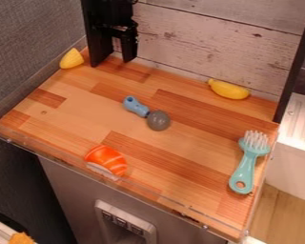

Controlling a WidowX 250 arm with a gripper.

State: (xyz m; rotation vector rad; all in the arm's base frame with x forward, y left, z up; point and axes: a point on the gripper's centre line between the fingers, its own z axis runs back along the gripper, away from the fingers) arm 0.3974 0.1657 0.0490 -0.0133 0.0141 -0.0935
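Observation:
The black gripper (124, 34) hangs at the upper left, close beside a dark upright post, over the back of the wooden surface. Nothing is seen held in it. To its lower left lies a yellow lemon-like piece (72, 59). Near the middle is a toy with a blue handle (135, 106) and a round grey head (158, 120). A yellow banana (230, 89) lies along the back at right. An orange sushi piece with white stripes (106, 160) rests by the front edge at left. A teal brush with white bristles (245, 166) lies at the right edge.
The wooden surface (78, 102) has a clear, low rim along its front. A whitewashed plank wall (199, 43) stands behind it, between the dark left post (96, 40) and a black right post (298, 62). A white unit (298, 143) stands to the right.

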